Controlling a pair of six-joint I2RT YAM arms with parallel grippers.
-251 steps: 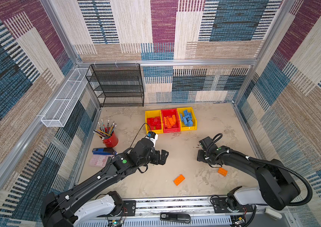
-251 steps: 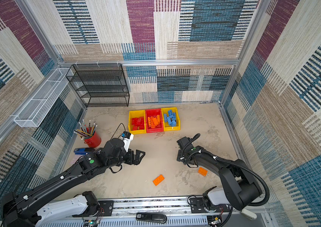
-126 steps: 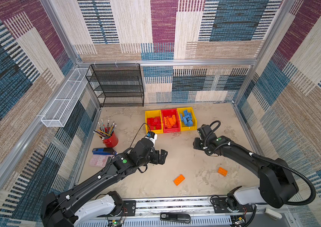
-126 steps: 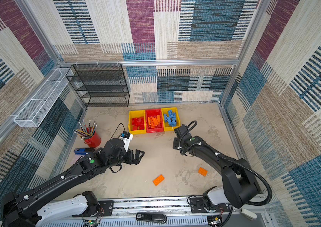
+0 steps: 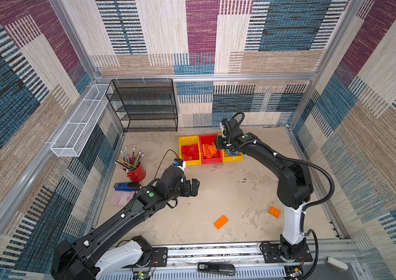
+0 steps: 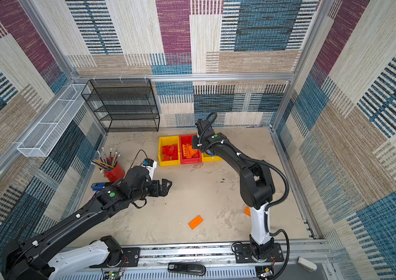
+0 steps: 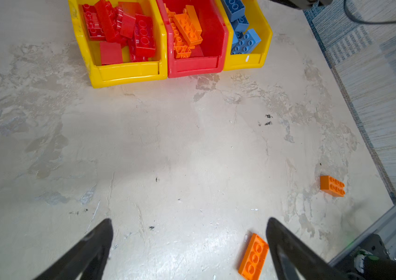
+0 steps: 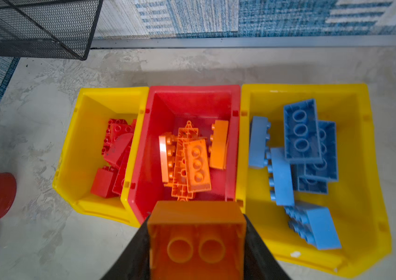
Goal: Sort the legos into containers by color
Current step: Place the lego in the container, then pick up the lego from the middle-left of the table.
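While above red bin, orange brick.

Bins: three, two yellow, one red. Loose orange bricks: two. Held orange brick: one.

Left gripper wide apart, raised; right gripper clamped tight, arm outstretched
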